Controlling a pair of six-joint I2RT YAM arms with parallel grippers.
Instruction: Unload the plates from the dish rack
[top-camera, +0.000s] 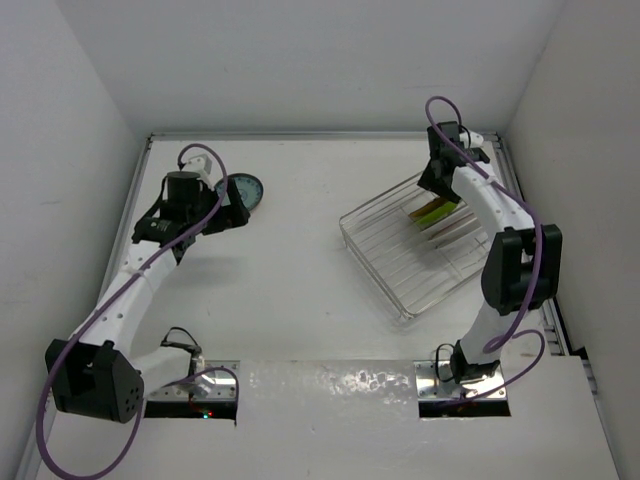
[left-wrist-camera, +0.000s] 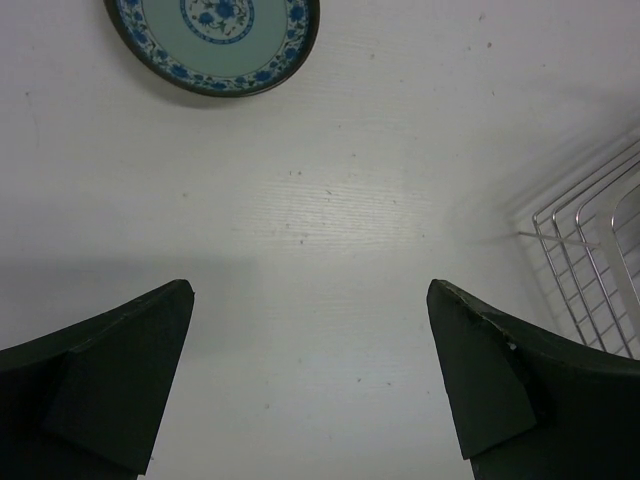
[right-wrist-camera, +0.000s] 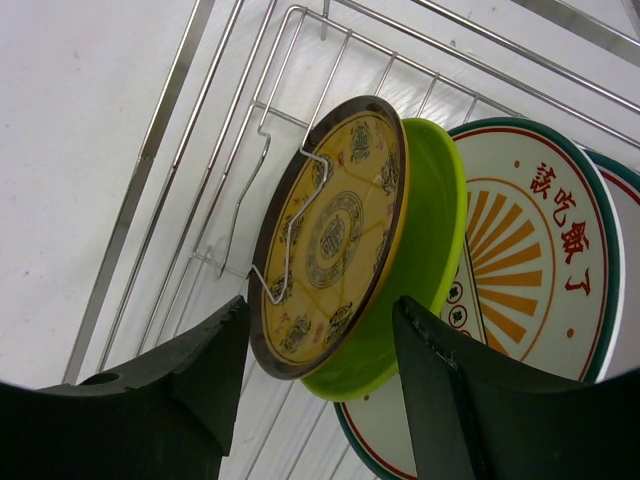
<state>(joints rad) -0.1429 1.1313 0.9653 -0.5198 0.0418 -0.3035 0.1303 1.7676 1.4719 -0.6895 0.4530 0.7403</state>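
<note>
The silver wire dish rack (top-camera: 395, 262) sits at the right of the table. Plates stand on edge in its far corner. The right wrist view shows a yellow patterned plate (right-wrist-camera: 330, 230), a lime green plate (right-wrist-camera: 415, 270) behind it, and a white plate with orange rays (right-wrist-camera: 530, 250). My right gripper (right-wrist-camera: 320, 340) is open, its fingers on either side of the lower edges of the yellow and green plates. A blue-patterned plate (top-camera: 245, 190) lies flat on the table at the far left; it also shows in the left wrist view (left-wrist-camera: 215, 40). My left gripper (left-wrist-camera: 310, 375) is open and empty, near that plate.
White walls enclose the table on three sides. The rack's corner (left-wrist-camera: 595, 270) shows at the right edge of the left wrist view. Bare table (top-camera: 290, 280) lies between the blue plate and the rack.
</note>
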